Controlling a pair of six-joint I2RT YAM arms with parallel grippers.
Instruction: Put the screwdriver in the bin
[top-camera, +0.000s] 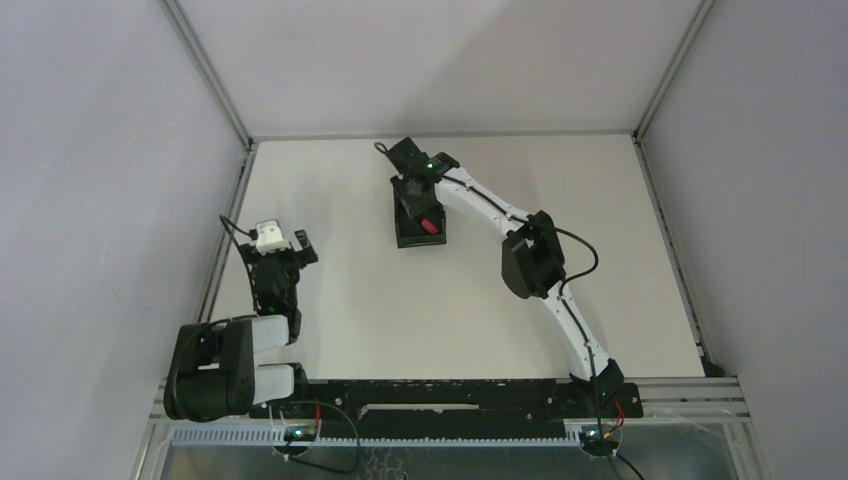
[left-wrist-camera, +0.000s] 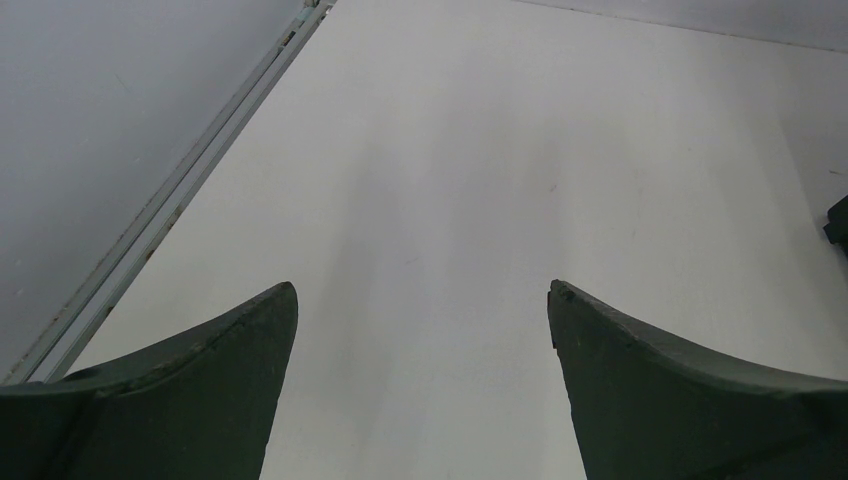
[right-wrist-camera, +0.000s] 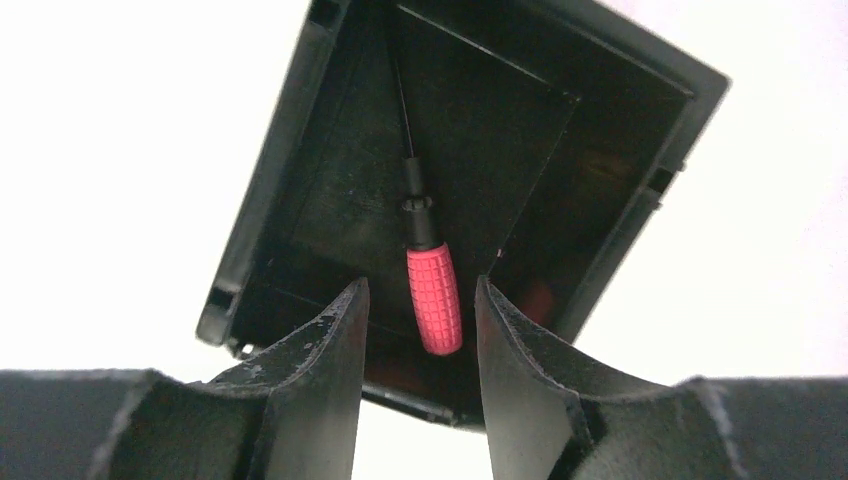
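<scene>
The black bin (top-camera: 404, 240) sits on the white table at centre back. The screwdriver (top-camera: 431, 226) lies inside it, its red handle showing. In the right wrist view the screwdriver (right-wrist-camera: 434, 295) rests on the floor of the bin (right-wrist-camera: 262, 190), with its thin dark shaft pointing away from me. My right gripper (right-wrist-camera: 421, 285) hovers just above the bin, jaws open, with a gap on each side of the handle. It also shows in the top view (top-camera: 417, 200). My left gripper (top-camera: 272, 250) is open and empty at the left over bare table, as the left wrist view (left-wrist-camera: 422, 290) also shows.
An aluminium frame rail (top-camera: 222, 240) runs along the table's left edge, close to my left gripper, and grey walls enclose the table. My right arm (top-camera: 530, 262) stretches diagonally across the right half. A dark object (left-wrist-camera: 838, 222) peeks in at the right edge of the left wrist view.
</scene>
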